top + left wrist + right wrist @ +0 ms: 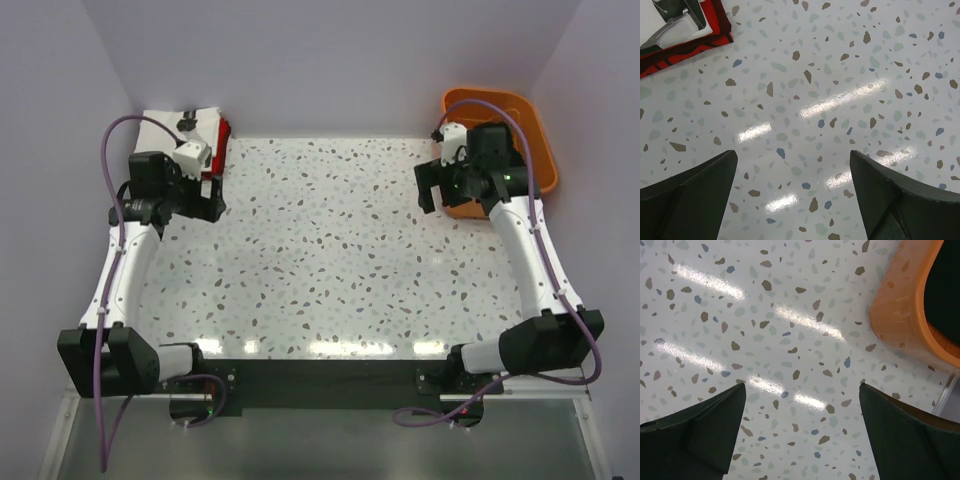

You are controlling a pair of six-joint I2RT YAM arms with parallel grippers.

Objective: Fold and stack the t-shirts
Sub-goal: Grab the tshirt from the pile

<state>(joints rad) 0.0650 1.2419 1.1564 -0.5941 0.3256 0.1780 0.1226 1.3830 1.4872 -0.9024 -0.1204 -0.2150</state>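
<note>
Wide-spread and empty, the left pincer hovers over the speckled desk near the stacked white t-shirt and red t-shirt, the right pincer likewise beside the orange basket.

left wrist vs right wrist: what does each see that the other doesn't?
Left wrist only: a red t-shirt with a white printed t-shirt lying on it, in the frame's top-left corner. Right wrist only: the orange basket, with something black inside. Both: the speckled table; the left end effector and right end effector each open over it, holding nothing.
</note>
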